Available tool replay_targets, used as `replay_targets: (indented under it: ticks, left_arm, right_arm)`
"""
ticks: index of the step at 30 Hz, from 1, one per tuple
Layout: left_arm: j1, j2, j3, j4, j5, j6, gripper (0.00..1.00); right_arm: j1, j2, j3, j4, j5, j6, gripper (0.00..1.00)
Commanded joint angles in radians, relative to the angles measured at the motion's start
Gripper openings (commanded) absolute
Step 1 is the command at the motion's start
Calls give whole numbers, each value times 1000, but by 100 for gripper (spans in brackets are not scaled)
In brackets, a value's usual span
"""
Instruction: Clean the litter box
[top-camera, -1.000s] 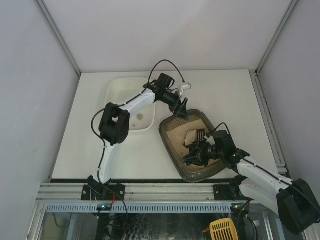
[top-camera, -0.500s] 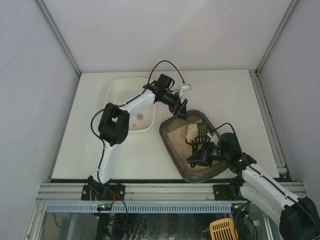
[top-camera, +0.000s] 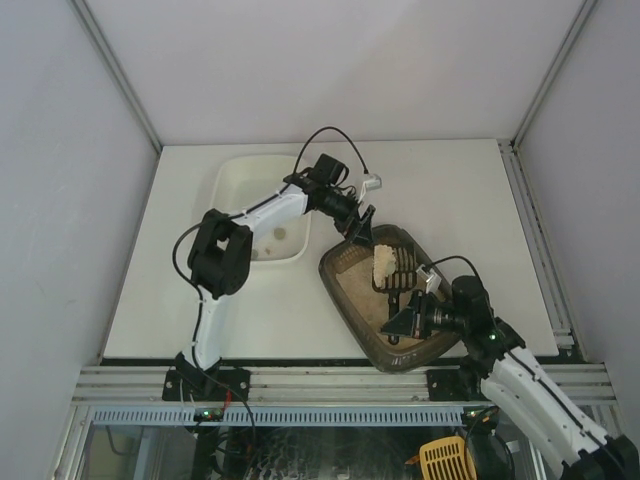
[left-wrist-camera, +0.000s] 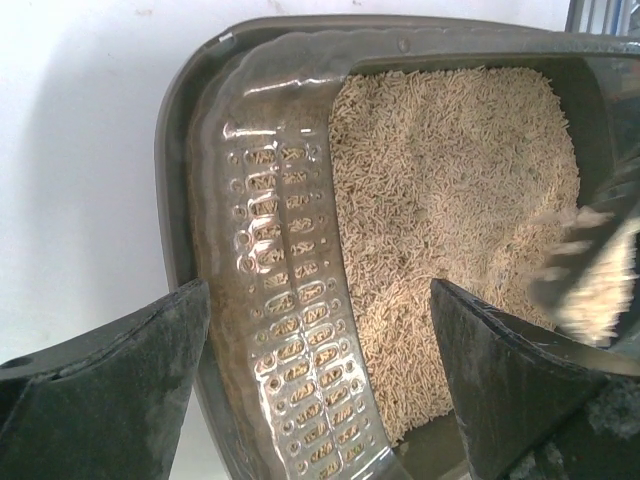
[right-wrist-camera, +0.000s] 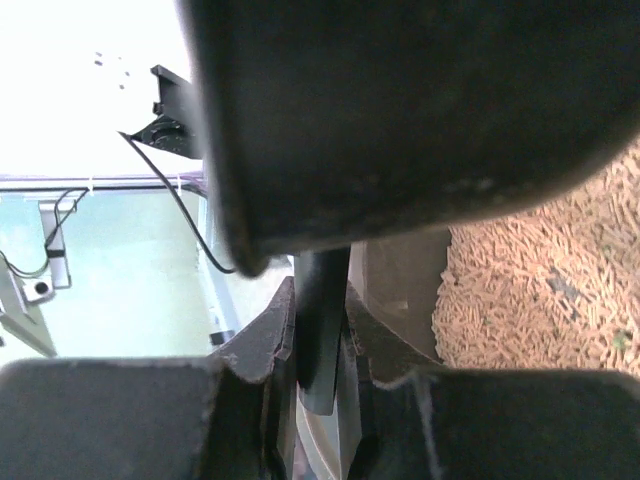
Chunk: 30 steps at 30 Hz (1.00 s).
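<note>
**Brown-grey plastic litter box (top-camera: 340, 288) with a gripper at each end**

Beige sandy litter (left-wrist-camera: 450, 200) covers most of the floor of that dark, rounded-corner tray. It sits skewed on the white surface (top-camera: 450, 190), just right of the plain white rectangular tub (top-camera: 245, 195).

Over to the right gripper (top-camera: 403, 322), and it's clamped hard! The jaws are pinched tight on the thin handle (right-wrist-camera: 320, 340) of a dark slotted plastic scoop (top-camera: 398, 270). The scoop's head is out over the litter, with a pale heap of grains (top-camera: 383, 262) riding on it.

At the far corner, the left gripper (top-camera: 358, 225) gapes about as wide as it goes. Its black fingers (left-wrist-camera: 110, 390) straddle the box wall, one over the white surface outside and one over the litter inside. Whether either finger actually touches the plastic can't be told from here. It holds nothing.
</note>
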Motion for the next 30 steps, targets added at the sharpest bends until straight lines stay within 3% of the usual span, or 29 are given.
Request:
replay_targets:
  ticks: [1, 7, 12, 16, 19, 23, 27, 30]
  left_arm:
    - [-4, -31, -79, -99, -142, -29, 96]
    - [7, -41, -71, -130, -154, -32, 96]
    - [15, -51, -80, -144, -168, -32, 96]
    - [18, -63, -88, -151, -177, -30, 96]
    - [17, -66, -91, -157, -182, -30, 96]
    - [17, -65, -96, -163, -178, -37, 96]
    - [17, -81, -125, -156, -182, -49, 95]
    - [18, -106, -155, -144, -205, -68, 95]
  right_arm:
    - [-1, -227, -71, -94, -32, -10, 0]
    - [-5, -430, -109, -176, 17, 0, 0]
    - [-19, -429, -90, -196, 1, -27, 0]
    - [-23, -341, -78, -192, -33, -61, 0]
    - [-91, -310, -43, -199, -51, -81, 0]
    - [-124, -264, -96, -75, -144, 56, 0]
    - [-245, -303, -107, 67, -231, 237, 0]
    - [-233, -315, -109, 118, -277, 317, 0]
